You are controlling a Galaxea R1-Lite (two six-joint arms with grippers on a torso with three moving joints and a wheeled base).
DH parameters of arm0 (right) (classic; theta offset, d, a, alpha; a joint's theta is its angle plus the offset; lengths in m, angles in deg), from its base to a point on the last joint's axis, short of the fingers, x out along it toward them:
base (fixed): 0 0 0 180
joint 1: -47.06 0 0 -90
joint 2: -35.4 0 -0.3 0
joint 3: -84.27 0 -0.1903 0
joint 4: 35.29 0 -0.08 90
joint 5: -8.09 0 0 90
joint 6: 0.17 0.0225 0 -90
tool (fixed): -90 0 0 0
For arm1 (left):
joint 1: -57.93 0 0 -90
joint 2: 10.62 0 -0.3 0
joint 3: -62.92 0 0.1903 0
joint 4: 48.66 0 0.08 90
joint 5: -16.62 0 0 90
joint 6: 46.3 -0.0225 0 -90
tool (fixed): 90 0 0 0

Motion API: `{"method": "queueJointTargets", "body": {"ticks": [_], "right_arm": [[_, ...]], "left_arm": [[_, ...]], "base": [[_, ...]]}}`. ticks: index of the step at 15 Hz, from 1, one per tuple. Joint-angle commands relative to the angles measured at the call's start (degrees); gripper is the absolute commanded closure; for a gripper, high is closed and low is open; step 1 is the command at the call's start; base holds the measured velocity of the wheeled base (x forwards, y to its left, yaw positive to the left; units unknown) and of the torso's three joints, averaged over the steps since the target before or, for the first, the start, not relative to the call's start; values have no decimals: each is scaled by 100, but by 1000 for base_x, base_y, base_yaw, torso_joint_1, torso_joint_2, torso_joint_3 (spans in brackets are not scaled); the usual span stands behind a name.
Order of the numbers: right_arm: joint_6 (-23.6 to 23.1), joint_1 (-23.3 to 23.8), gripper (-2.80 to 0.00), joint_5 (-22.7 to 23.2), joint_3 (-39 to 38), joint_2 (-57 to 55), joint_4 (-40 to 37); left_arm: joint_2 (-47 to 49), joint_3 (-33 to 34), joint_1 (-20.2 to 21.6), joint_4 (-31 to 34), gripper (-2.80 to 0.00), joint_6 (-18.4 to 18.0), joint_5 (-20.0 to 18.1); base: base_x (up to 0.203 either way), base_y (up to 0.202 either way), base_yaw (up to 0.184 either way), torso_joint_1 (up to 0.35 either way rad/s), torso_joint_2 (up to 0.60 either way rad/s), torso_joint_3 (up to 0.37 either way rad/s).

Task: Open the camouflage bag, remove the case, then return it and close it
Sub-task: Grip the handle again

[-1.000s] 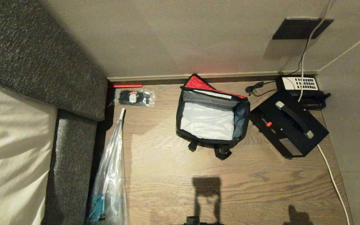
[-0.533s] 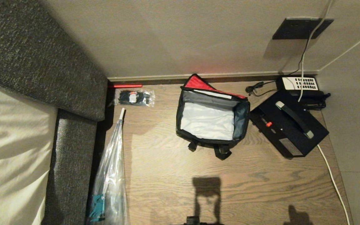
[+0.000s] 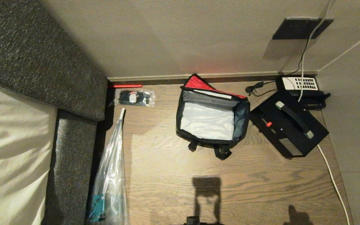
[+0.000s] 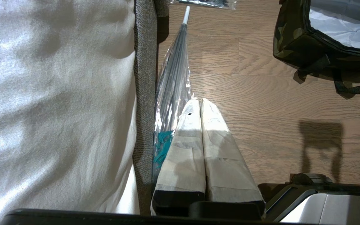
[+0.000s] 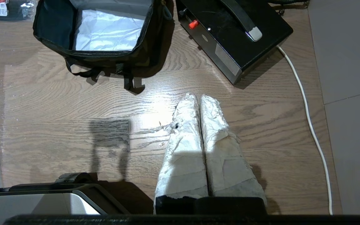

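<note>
The camouflage bag (image 3: 212, 118) stands open on the wooden floor by the wall, its red-lined lid folded back and its pale grey inside bare; it also shows as the bag (image 4: 305, 40) and the bag (image 5: 105, 37) in the wrist views. The case (image 3: 287, 123), a flat black box with a handle and a small red spot, lies on the floor right of the bag, also the case (image 5: 236, 34). Neither gripper shows in the head view. My left gripper (image 4: 198, 101) is shut and empty above the floor beside the bed. My right gripper (image 5: 197, 97) is shut and empty, short of the case.
A bed with a grey fabric edge (image 3: 70, 156) fills the left. A clear-wrapped umbrella (image 3: 111, 175) lies along it. A clear packet of black items (image 3: 134, 97) sits near the wall. A black telephone (image 3: 302, 86) and a white cable (image 3: 331, 176) are at the right.
</note>
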Motion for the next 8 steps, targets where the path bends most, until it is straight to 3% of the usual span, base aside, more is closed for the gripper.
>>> {"method": "queueJointTargets", "body": {"ticks": [1,8], "right_arm": [[7,3,0,-1,-77,148,3],[6,3,0,-1,-79,148,3]], "left_arm": [[0,1,1,-1,0,-1,4],[0,1,1,-1,0,-1,4]], "base": [[0,0,0,0,0,0],[0,0,0,0,0,0]]}}
